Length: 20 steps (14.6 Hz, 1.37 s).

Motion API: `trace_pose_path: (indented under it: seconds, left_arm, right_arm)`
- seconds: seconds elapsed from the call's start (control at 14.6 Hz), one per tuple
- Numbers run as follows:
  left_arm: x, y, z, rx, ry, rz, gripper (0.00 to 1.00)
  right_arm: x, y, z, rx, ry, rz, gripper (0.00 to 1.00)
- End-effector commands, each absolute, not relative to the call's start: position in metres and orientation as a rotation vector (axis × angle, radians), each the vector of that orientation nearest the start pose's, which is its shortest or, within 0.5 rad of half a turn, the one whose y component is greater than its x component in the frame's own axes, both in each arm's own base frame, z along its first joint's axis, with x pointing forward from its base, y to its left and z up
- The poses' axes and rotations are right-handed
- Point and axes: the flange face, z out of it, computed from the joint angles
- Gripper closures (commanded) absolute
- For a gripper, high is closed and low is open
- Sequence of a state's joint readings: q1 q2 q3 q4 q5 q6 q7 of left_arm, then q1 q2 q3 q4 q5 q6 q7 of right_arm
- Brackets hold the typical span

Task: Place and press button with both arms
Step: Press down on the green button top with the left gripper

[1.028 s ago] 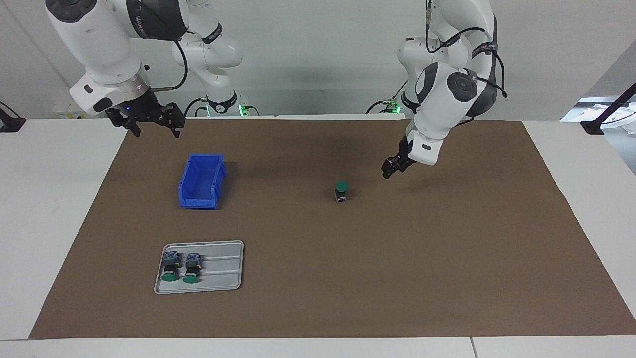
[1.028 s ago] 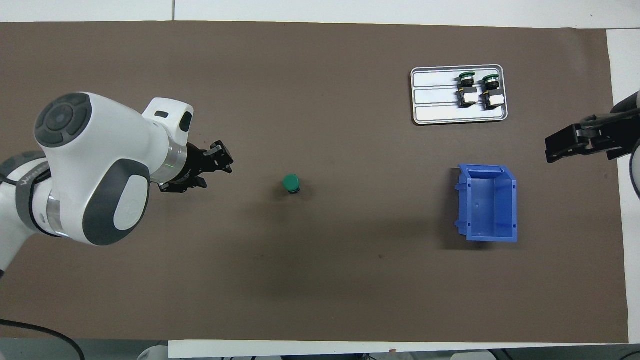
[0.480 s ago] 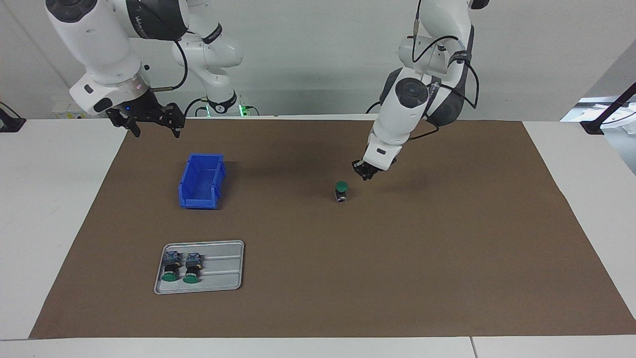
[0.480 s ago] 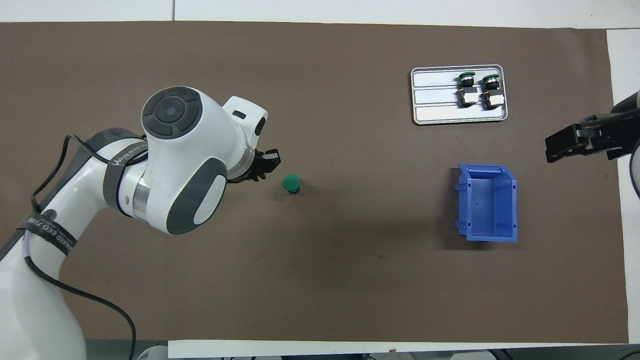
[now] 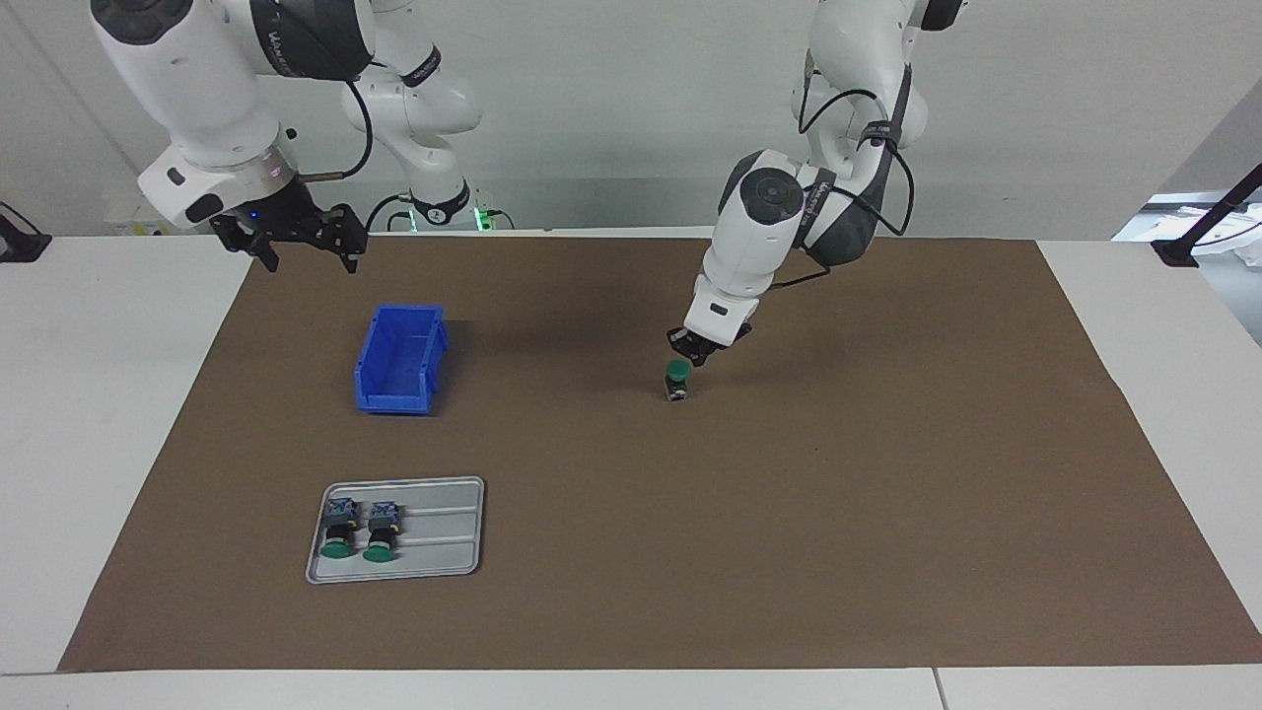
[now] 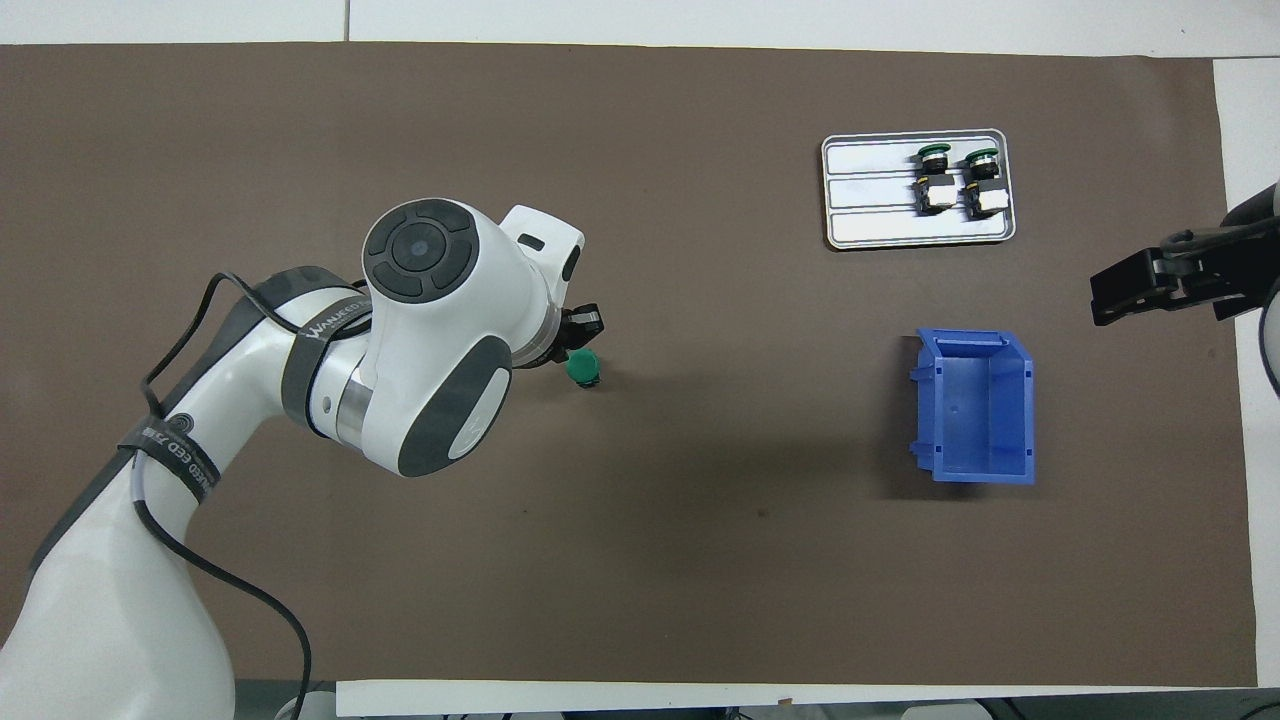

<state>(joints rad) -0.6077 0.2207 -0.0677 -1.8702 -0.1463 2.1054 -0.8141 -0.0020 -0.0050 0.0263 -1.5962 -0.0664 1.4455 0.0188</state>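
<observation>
Over the last second the left gripper (image 5: 693, 357) has been swung in from the left arm's end of the mat (image 5: 887, 552) and its fingers closed tip to tip; it is now poised just above the button (image 5: 676, 381), which stands upright mid-mat. A press is judged imminent. The right gripper (image 5: 296, 242), fingers wide, is kept waiting over the right arm's end of the mat. Bare mat is left all round the button; bin (image 5: 399, 360) and tray (image 5: 449, 532) are well apart.
</observation>
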Motion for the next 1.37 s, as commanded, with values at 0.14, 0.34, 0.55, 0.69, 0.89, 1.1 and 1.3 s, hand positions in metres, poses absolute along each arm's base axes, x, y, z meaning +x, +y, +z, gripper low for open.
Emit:
trace_pose_path:
  seconds: [0.14,0.34,0.55,0.69,0.89,1.1,1.3]
  left_arm:
    - [0.479,-0.395,0.39,-3.23,-0.361,0.095,1.0]
    - [0.477,-0.397,0.383,-3.238,-0.359,0.079,1.0]
    - [0.473,-0.401,0.376,-3.235,-0.351,0.097,1.0]
    - [0.471,-0.4,0.374,-3.232,-0.346,0.102,1.0]
    - [0.465,-0.403,0.365,-3.226,-0.334,0.116,1.0]
    - [0.46,-0.402,0.358,-3.222,-0.327,0.119,1.0]
    - [0.457,-0.402,0.351,-3.219,-0.307,0.125,1.0]
  right_arm:
    - [0.532,0.003,0.606,-3.194,-0.03,0.213,0.0]
    - [0.532,0.003,0.606,-3.193,-0.03,0.213,0.0]
    - [0.532,0.003,0.606,-3.193,-0.03,0.213,0.0]
    - [0.532,0.003,0.606,-3.194,-0.03,0.213,0.0]
    - [0.532,0.003,0.606,-3.193,-0.03,0.213,0.0]
    - [0.532,0.003,0.606,-3.194,-0.03,0.213,0.0]
    - [0.532,0.003,0.606,-3.193,-0.03,0.213,0.0]
